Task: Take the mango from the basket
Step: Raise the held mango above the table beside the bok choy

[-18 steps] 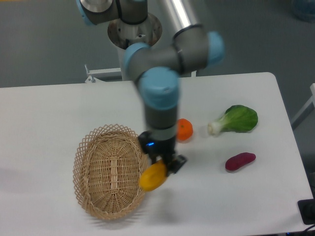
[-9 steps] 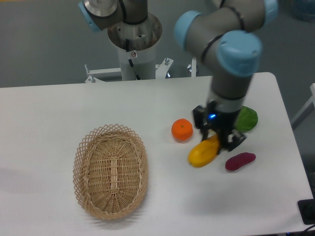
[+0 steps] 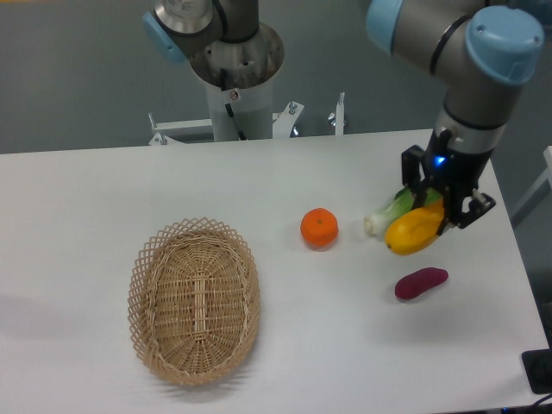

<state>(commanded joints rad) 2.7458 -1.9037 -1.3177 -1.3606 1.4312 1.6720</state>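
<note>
The table (image 3: 103, 181) was white, with the arm (image 3: 470, 60) reaching in from the upper right. The basket (image 3: 194, 297) lay on the left part of the table, nothing visible inside it. The gripper (image 3: 442, 211) hung over the right side of the table, its jaws closed on the mango (image 3: 414, 231), which was held off the surface and well apart from the basket. Behind the mango lay a green vegetable (image 3: 388, 216) with a pale stalk, mostly hidden by the fruit and gripper. The orange (image 3: 319, 228) sat between basket and mango. A purple sweet potato (image 3: 421, 283) lay just below the mango, on the table.
</note>
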